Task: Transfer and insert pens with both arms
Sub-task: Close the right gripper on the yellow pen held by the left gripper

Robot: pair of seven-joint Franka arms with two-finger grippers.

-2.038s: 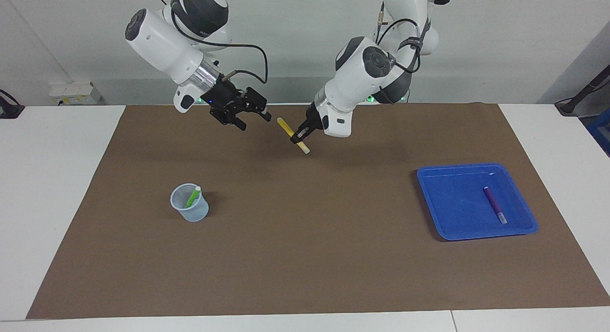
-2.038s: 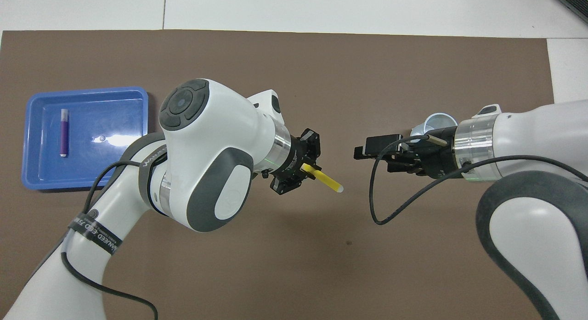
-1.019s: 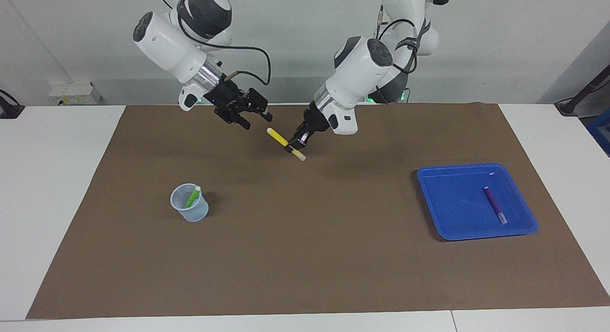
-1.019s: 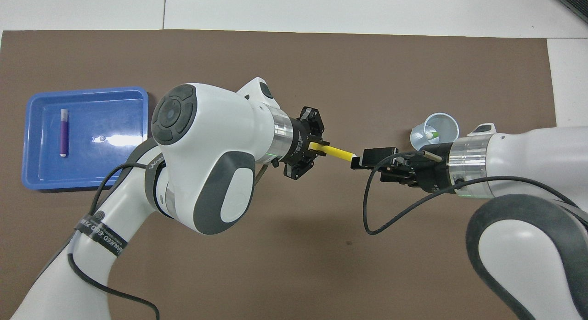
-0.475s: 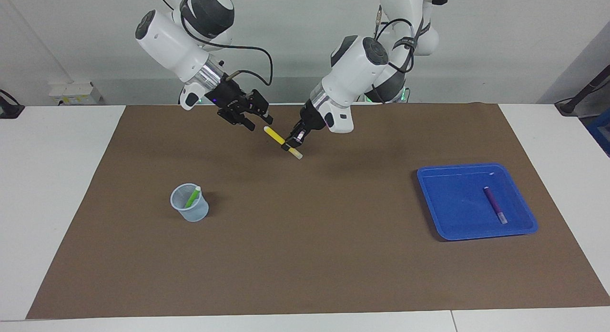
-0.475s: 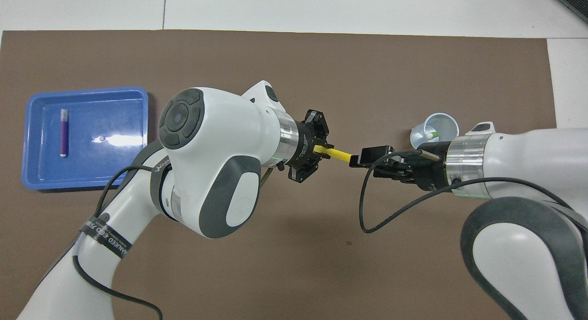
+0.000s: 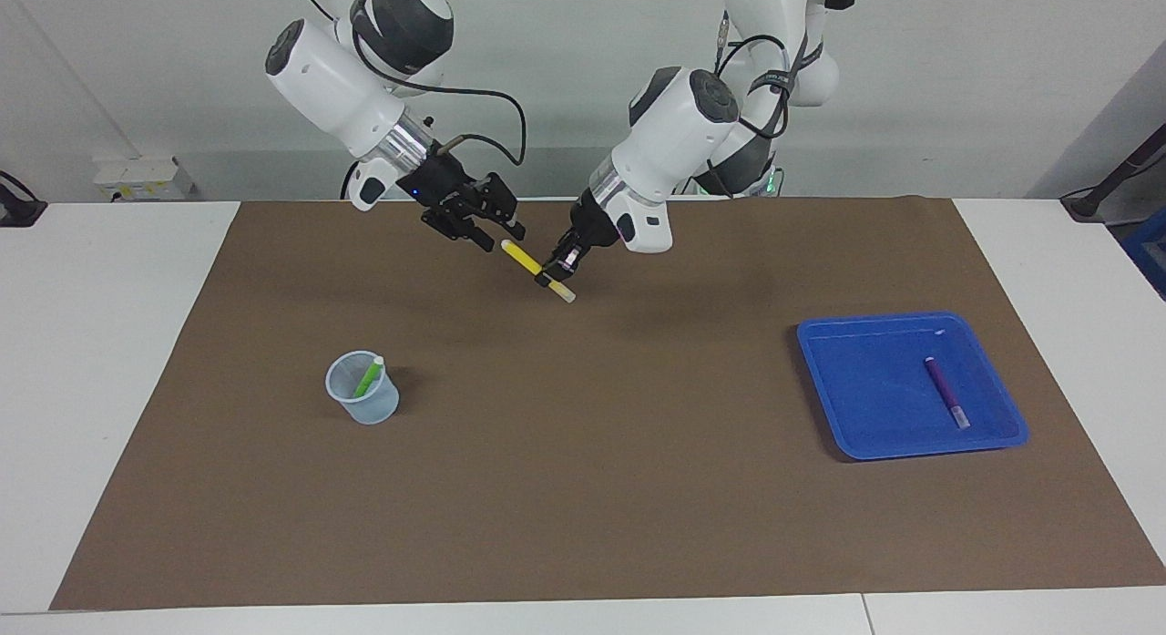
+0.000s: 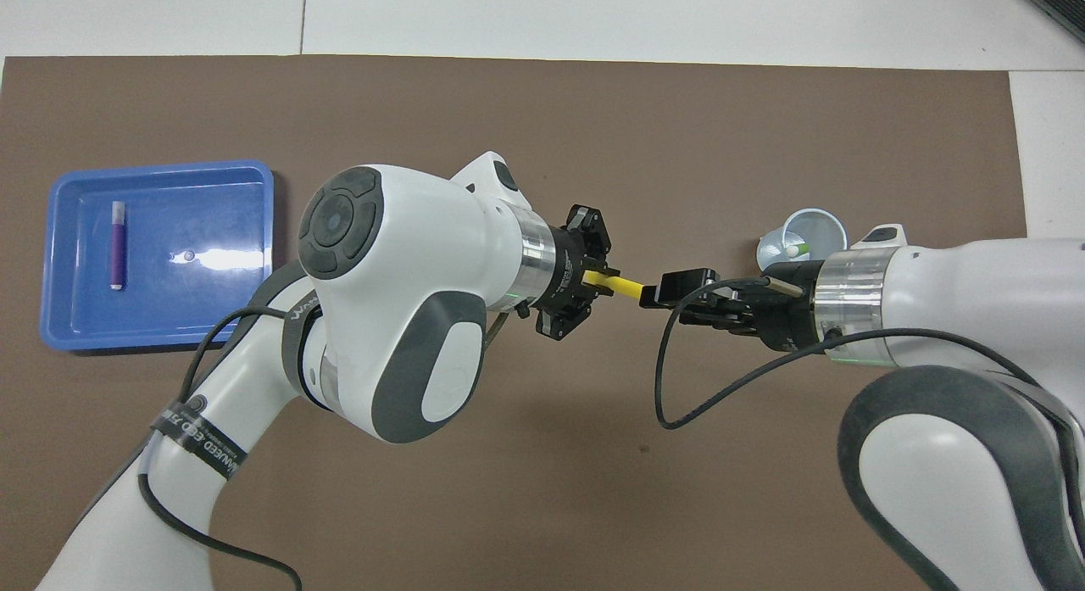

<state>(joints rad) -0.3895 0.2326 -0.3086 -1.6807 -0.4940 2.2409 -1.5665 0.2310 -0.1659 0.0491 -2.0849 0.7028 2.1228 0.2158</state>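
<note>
My left gripper (image 7: 553,269) (image 8: 593,279) is shut on the yellow pen (image 7: 526,261) (image 8: 625,287) and holds it slantwise in the air over the mat. The pen's free end reaches into my right gripper (image 7: 499,238) (image 8: 659,292), which meets it from the right arm's end of the table. The green pen (image 7: 369,377) (image 8: 795,250) stands in a clear plastic cup (image 7: 364,403) (image 8: 818,231) toward the right arm's end. The purple pen (image 7: 946,394) (image 8: 117,253) lies flat in the blue tray (image 7: 874,330) (image 8: 169,324) toward the left arm's end.
A brown mat (image 7: 583,489) covers most of the white table. Both arms' white links hang over the mat's part nearest the robots. A black cable (image 8: 678,387) loops below the right wrist.
The left gripper has carried the yellow pen toward the right arm, and the right gripper has come up to the pen's free end. Cup, tray and purple pen have not moved.
</note>
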